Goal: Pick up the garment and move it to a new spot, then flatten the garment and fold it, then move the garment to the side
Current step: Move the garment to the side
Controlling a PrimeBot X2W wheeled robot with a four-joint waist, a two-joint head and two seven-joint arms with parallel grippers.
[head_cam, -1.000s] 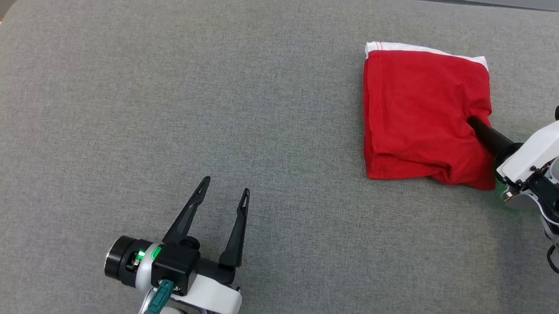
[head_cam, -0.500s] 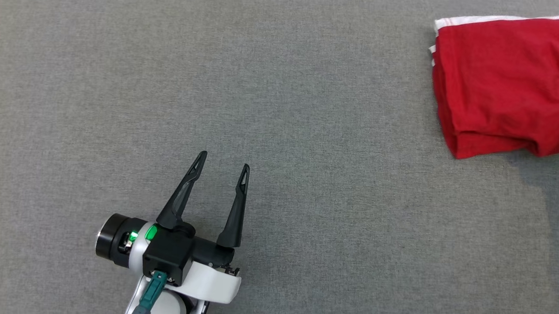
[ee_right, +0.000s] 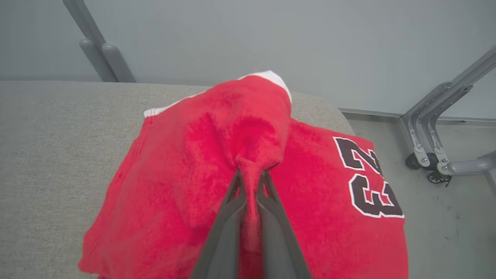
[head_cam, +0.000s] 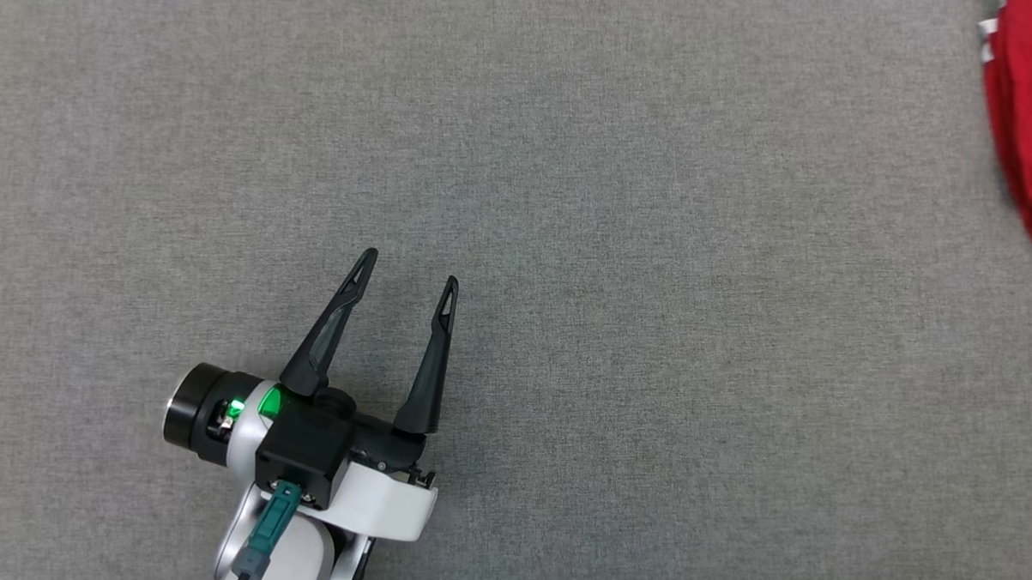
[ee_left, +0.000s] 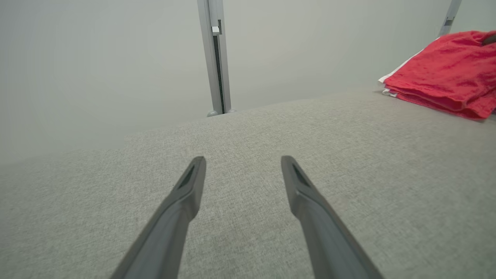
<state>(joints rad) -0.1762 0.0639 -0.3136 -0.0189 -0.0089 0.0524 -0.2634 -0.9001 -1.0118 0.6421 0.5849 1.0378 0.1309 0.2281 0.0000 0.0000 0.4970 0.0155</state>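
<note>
One red garment (ee_right: 174,174), pinched in right jaws, points white band (ee_right: 273,79) away.

There is 1 red garment (ee_right: 186,166) on 1 grey tabletop (head_cam: 652,329). 2 end effectors are in view, the left end effector (head_cam: 410,267) and the right end effector (ee_right: 252,176), each with 2 dark fingers (ee_left: 310,201), 4 fingers in all. The garment bears 2 black printed digits (ee_right: 368,178). 2 upright grey posts (ee_left: 217,58) stand behind the tabletop.

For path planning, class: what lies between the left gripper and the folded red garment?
Nothing: bare grey fabric table surface, in head and left wrist views.
</note>
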